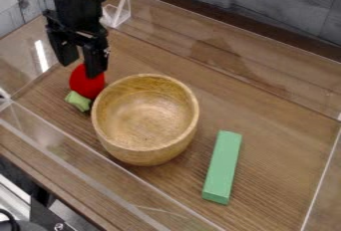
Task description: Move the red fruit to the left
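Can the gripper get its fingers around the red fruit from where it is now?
Probably yes: the gripper is open right above the red fruit, nothing between them, though the wooden bowl sits close beside.
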Robot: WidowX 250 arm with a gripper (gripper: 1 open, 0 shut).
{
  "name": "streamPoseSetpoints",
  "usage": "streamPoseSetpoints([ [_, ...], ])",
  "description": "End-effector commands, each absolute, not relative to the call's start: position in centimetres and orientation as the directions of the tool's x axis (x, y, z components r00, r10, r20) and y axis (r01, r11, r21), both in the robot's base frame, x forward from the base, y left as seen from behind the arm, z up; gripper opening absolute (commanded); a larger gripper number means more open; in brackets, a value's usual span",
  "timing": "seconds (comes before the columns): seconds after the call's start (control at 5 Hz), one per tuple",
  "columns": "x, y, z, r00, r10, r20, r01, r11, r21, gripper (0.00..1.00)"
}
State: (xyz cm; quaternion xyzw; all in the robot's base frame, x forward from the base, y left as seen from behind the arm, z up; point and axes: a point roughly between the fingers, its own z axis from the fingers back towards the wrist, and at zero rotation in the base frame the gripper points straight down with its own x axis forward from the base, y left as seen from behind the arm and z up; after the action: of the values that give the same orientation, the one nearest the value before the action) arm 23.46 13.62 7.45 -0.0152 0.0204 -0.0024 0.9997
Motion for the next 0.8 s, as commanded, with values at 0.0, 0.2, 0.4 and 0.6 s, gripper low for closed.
streamPoseSetpoints([
  [0.0,23.9,14.5,7.1,0.999,0.044,-0.011,-0.044,0.999,-0.016,1.0],
  [0.2,24.1,14.9,6.5,0.999,0.044,-0.014,-0.044,0.999,-0.023,1.0],
  [0.4,24.4,15.3,6.2,0.999,0.043,-0.013,-0.044,0.998,-0.033,1.0],
  [0.6,24.2,15.9,6.1,0.998,0.069,-0.008,-0.069,0.997,-0.045,1.0],
])
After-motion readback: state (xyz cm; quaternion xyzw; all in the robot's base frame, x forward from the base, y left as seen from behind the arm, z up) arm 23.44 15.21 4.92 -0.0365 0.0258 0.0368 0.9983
